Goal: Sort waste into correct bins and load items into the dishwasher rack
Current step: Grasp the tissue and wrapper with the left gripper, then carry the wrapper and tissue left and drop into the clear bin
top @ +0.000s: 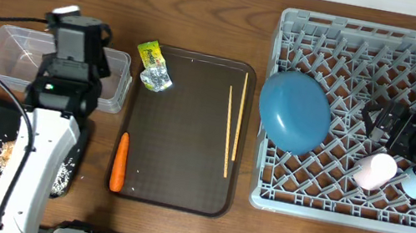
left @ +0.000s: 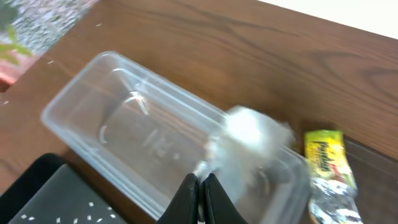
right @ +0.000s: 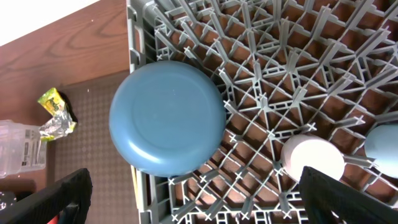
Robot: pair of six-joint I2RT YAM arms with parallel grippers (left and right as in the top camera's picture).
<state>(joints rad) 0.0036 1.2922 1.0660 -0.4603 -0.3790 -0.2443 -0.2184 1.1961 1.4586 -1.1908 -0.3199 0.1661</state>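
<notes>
Overhead: bright, even light from above; short soft shadows beside the dishwasher rack (top: pixel 375 28).
Left wrist: blurry all over; white tissue (left: pixel 252 130) just a smear, outline hard to tell; pale glints on the clear tub (left: pixel 124 130).
Right wrist: crisp; blue plate (right: pixel 166 117) evenly lit; corner beyond the counter (right: pixel 56 56) blown white.

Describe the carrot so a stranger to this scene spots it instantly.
Find the large dark-brown serving tray left of the grey plastic dishwasher rack. At that tray's left edge, near the robot-side corner, lies the orange carrot. It alone is orange and stubby, unlike the thin wooden chopsticks opposite.
</notes>
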